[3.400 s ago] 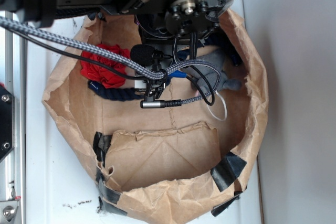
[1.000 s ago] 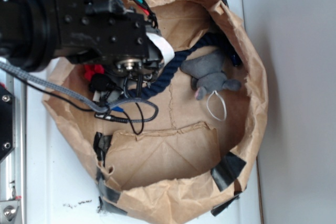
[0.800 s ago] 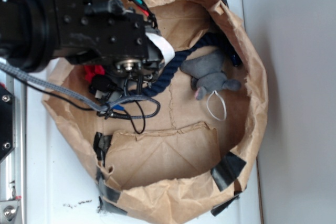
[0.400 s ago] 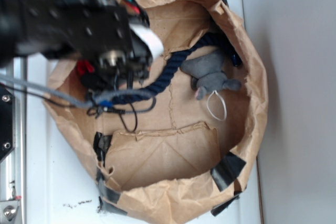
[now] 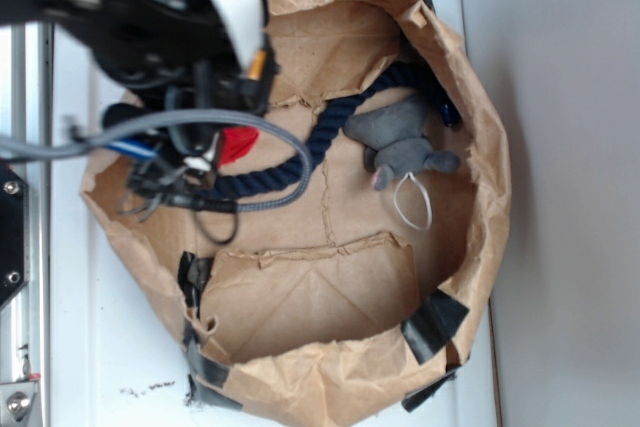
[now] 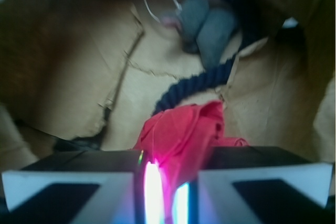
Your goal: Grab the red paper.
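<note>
Since the last frame my arm has swung up and left, and the red paper [image 6: 184, 132] has come away with it. The wad sits by the left wall of the brown bag [image 5: 480, 177], spreading mostly sideways across the gripper [image 6: 167, 190]. The jaws are nearly closed, pinching the paper.
</note>
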Motion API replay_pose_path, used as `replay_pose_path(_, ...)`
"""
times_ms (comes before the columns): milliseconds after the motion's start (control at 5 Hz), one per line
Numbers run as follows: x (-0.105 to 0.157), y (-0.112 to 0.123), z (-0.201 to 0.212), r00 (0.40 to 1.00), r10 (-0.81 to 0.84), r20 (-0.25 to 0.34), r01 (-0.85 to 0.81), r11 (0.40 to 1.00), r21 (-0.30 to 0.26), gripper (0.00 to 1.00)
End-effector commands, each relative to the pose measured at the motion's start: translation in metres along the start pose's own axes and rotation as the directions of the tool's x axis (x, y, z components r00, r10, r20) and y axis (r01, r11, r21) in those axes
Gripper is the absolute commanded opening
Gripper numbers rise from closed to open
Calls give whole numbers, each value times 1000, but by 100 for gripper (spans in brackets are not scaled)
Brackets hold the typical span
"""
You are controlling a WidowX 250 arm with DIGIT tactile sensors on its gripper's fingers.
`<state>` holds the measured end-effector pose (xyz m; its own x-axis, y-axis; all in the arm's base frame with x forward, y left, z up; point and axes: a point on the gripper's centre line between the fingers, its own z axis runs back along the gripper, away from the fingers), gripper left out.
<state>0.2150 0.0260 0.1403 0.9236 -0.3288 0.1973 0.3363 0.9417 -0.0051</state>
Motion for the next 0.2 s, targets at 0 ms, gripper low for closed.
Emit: replay_pose_path(0, 9, -9, 6, 998, -54, 36, 50, 993, 111, 0)
